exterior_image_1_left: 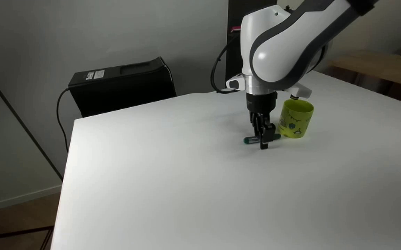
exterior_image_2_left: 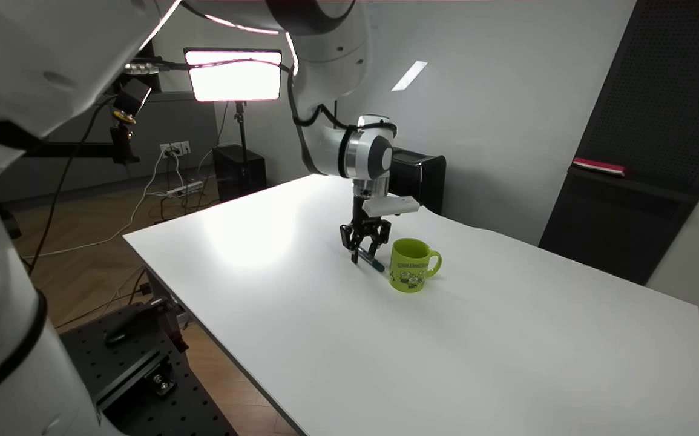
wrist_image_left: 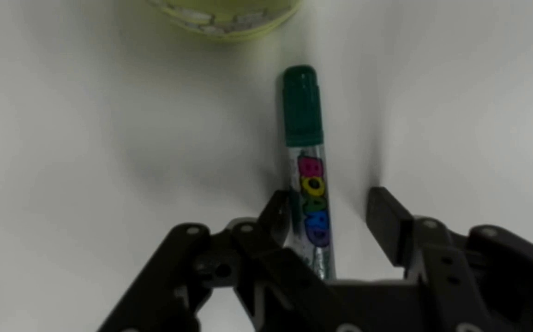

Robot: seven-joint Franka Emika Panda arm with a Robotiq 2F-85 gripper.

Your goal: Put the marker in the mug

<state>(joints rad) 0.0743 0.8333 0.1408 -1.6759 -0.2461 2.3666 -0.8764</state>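
Note:
The marker (wrist_image_left: 307,184) lies flat on the white table. It has a dark green cap and a clear barrel with coloured letters. It also shows in both exterior views (exterior_image_1_left: 252,140) (exterior_image_2_left: 372,261), partly covered by the fingers. My gripper (wrist_image_left: 330,197) is open and low over the table, with the marker between its fingers. In the wrist view the left finger is at or very near the barrel, and a gap lies before the right finger. The yellow-green mug (exterior_image_1_left: 295,119) stands upright just beyond the marker's cap end. Its handle shows in an exterior view (exterior_image_2_left: 408,266); the wrist view (wrist_image_left: 229,20) shows only its lower edge.
The white table (exterior_image_1_left: 151,180) carries the mug and marker. A black box-shaped device (exterior_image_1_left: 122,86) stands behind the table's far edge, by the wall. A bright lamp panel (exterior_image_2_left: 234,75) stands on the floor beyond the table.

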